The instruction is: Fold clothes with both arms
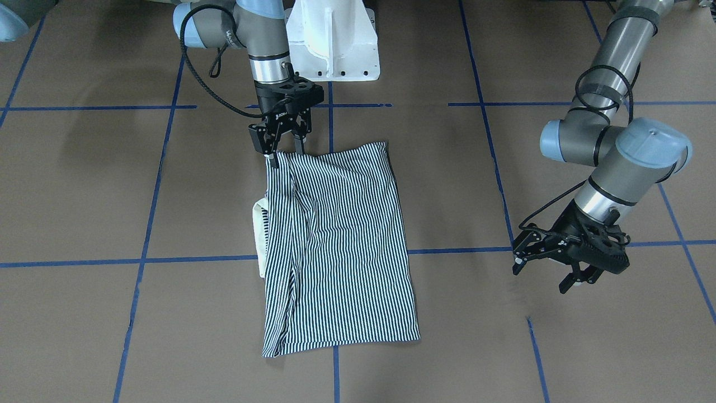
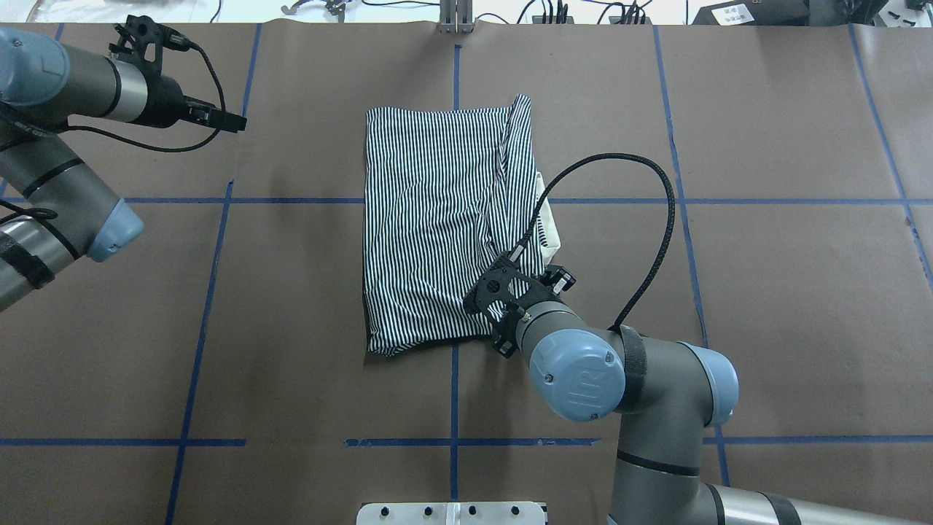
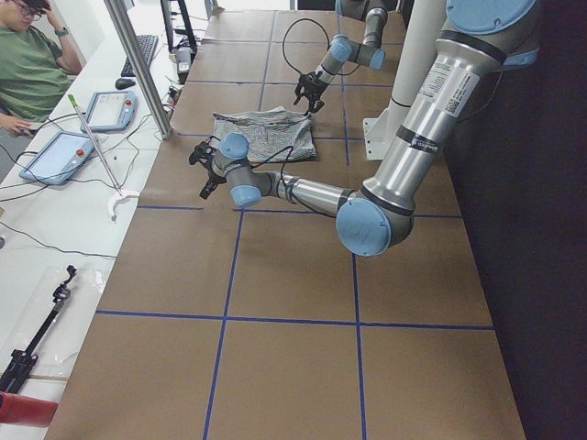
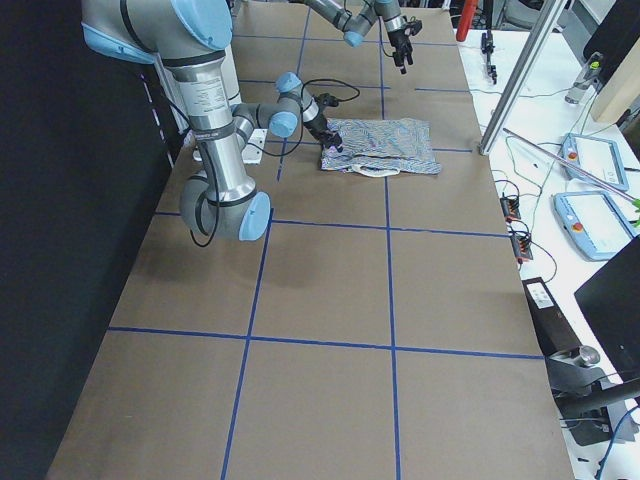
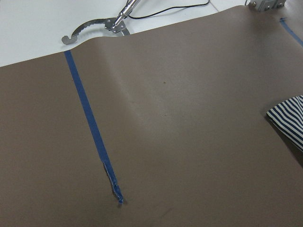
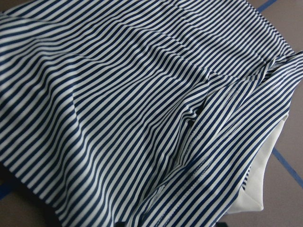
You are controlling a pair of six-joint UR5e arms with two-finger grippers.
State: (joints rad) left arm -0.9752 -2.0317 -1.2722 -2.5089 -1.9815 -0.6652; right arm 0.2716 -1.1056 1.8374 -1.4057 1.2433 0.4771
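1. Shirt (image 1: 335, 246) – navy-and-white striped, lying flat near the middle of the bench (image 1: 84, 196), folded into a rough rectangle. A long lengthwise fold ridge runs down the side toward the robot's right; a few soft wrinkles cross the rest.
2. Collar (image 1: 260, 235) – cream, poking out from under the striped layer on the shirt's edge toward the robot's right, about halfway along that edge. The right wrist view shows the same cream patch at its lower right, under the stripes.
3. Right claw (image 1: 286, 154) – pointing down at the shirt corner nearest the robot, on the collar side. Fingers stand spread with a gap between them; one fingertip sits at the very corner of the cloth. Whether it presses the fabric, I cannot tell. The overhead view shows the fingers reaching out past the wrist.
4. Left claw (image 1: 542, 278) – fingers wide apart, holding nothing, above bare bench well off to the robot's left of the shirt. Its wrist view catches only a striped corner at the right edge.
5. Bench surface – brown paper marked with a grid of blue tape lines (image 1: 196, 259).
6. White pedestal (image 1: 335, 45) – at the robot's edge of the bench, just beyond the right claw.
7. Side table in the left exterior view – a person (image 3: 37, 64) in a green top sits there.
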